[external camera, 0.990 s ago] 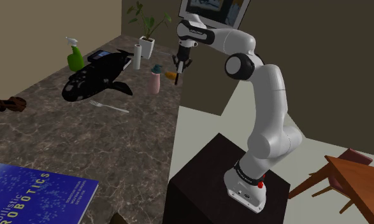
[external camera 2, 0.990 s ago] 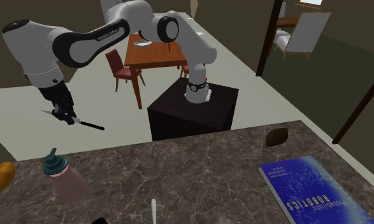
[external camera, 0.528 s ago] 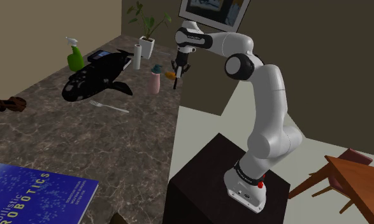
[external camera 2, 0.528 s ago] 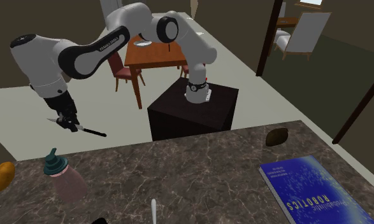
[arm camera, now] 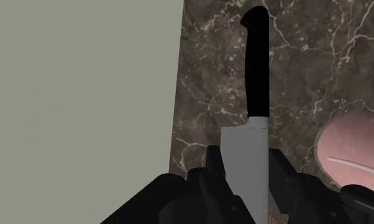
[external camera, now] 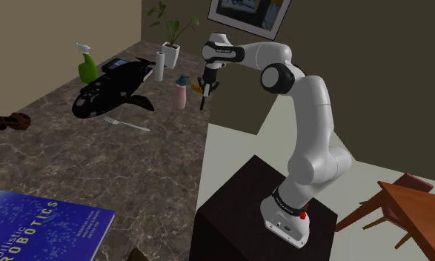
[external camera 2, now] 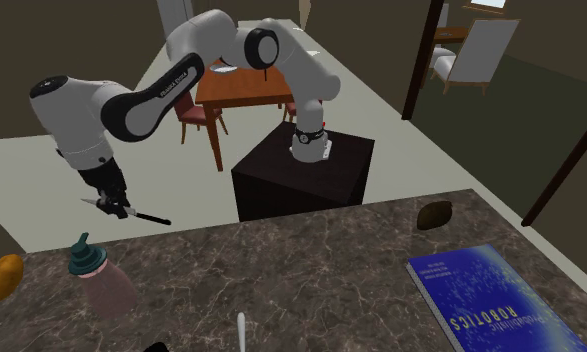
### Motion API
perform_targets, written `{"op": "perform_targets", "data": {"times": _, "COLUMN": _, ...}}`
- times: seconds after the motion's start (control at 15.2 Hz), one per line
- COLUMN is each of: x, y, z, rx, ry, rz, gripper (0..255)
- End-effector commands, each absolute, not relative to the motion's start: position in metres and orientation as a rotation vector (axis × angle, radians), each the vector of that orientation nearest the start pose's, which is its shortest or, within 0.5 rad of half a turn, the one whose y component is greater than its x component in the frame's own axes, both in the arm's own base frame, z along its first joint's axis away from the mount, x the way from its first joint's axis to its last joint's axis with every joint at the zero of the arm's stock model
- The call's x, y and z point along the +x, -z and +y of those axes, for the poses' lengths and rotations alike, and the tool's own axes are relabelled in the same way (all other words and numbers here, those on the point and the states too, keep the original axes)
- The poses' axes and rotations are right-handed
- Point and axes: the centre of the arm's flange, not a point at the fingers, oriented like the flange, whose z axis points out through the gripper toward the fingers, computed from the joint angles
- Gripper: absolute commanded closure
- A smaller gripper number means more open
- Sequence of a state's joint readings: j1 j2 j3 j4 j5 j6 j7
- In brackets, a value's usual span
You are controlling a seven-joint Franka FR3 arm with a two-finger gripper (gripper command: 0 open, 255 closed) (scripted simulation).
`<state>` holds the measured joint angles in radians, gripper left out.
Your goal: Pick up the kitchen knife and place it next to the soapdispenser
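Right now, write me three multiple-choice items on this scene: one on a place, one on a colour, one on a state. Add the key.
1. The pink soap dispenser stands: A) on the floor; B) on the marbled counter; C) on a chair.
2. The knife has a handle that is: A) red; B) white; C) black.
3. The gripper is: A) shut on the knife's blade; B) open above the counter; C) shut on nothing.
Key: 1 B, the second exterior view shows it on the marbled top. 2 C, the wrist view shows a black handle. 3 A, both fingers clasp the grey blade.
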<state>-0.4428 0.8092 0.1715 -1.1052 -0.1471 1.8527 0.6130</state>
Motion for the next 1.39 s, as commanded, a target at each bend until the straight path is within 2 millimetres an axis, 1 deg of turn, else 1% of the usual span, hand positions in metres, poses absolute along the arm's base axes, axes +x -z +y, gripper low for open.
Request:
{"op": "perform_targets", "data": {"times": 0.0, "x": 0.713, "y": -0.321, "z": -0.251, "rx": -2.857, "ry": -0.076, "rz": 1.360, "gripper": 255}}
{"op": "perform_targets", "data": {"times": 1.32, "x": 0.713, "y": -0.216, "z": -0.251, "rx": -2.857, "ry": -0.076, "rz": 1.360, "gripper": 255}}
